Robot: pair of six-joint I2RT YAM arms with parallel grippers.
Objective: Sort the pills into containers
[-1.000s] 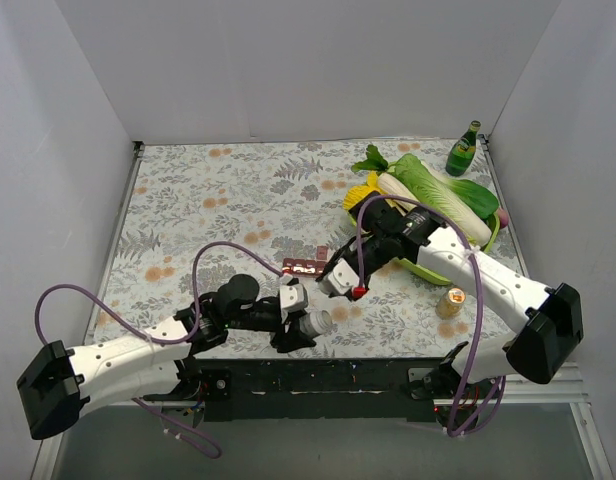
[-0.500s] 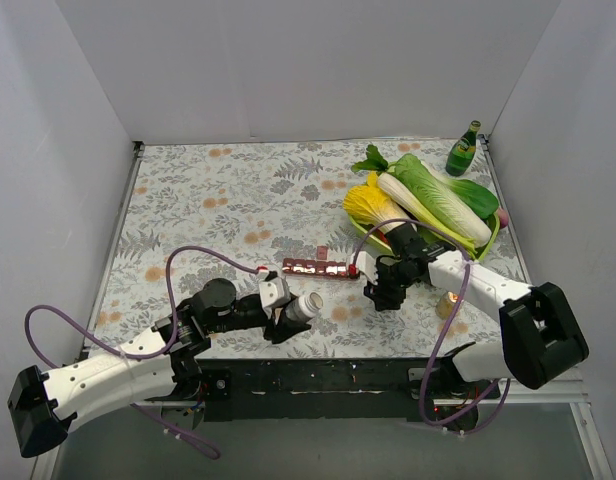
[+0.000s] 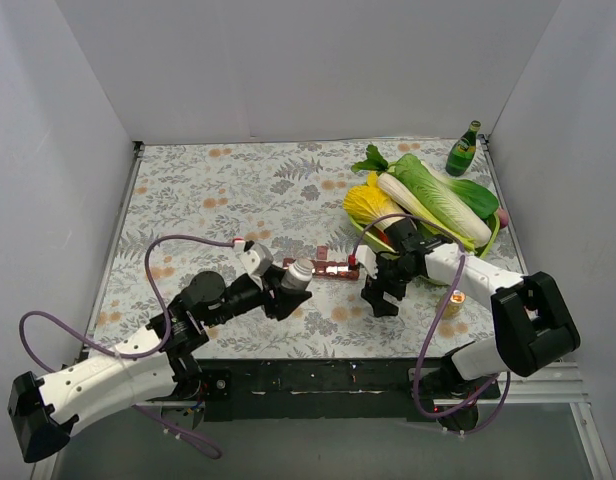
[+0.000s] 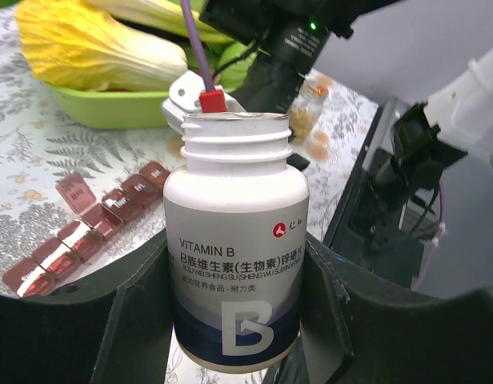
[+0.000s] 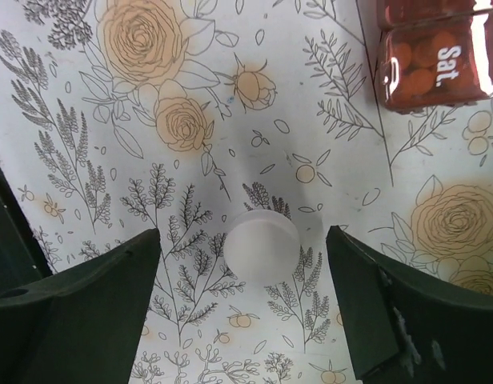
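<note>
Top external view showed, at the left, the left gripper (image 3: 284, 290) clamped on an uncapped white vitamin bottle (image 3: 301, 271), held just beside the containers (image 3: 326, 268), the dark-red strip lying on the floral table (image 3: 208, 200) to the bottle's right, near the middle. Further right, the right gripper (image 3: 378, 296) hung low with its fingers spread, holding nothing. To pour well, the bottle's mouth probably needed to sit directly over one open compartment and tilt slowly (a quick tip could scatter pills across the table). The left wrist view alone showed the bottle's Vitamin B label and a raised lid on the strip. The right wrist view alone revealed a white cap (image 5: 262, 244) lying on the table between the spread fingers, and orange pills already inside the "Sat." compartment (image 5: 434, 60).
</note>
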